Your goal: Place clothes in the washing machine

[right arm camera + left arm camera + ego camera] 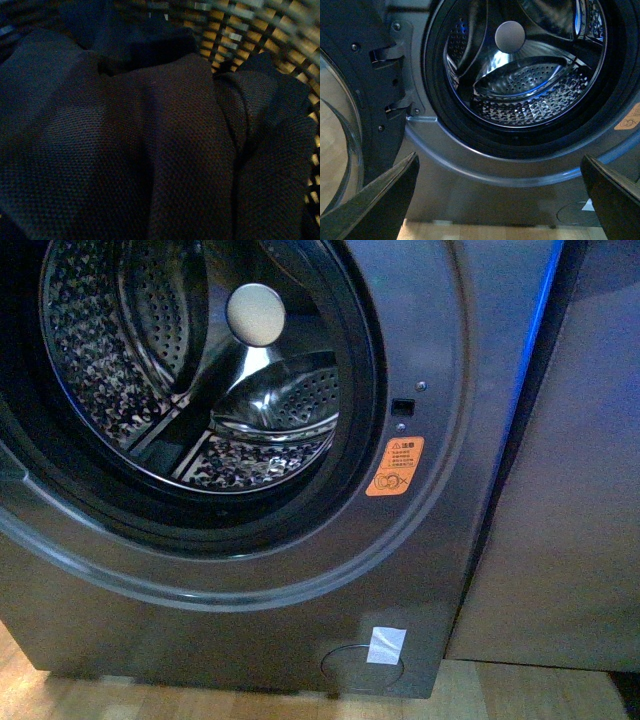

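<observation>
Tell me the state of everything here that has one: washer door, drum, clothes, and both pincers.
Washing machine door: swung open on its hinges.
Drum: empty, no clothes inside.
Dark clothes: crumpled in the woven basket, not yet loaded.
Left pincer: open, fingers wide apart, holding nothing.
Right pincer: not in view.

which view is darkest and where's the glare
Right wrist view is darkest: clothes dim and soft, only the basket weave catches light. Front view: blue glare down the right edge of the washing machine, bright reflections in the drum. Left wrist view: blue-white highlights in the drum too.
</observation>
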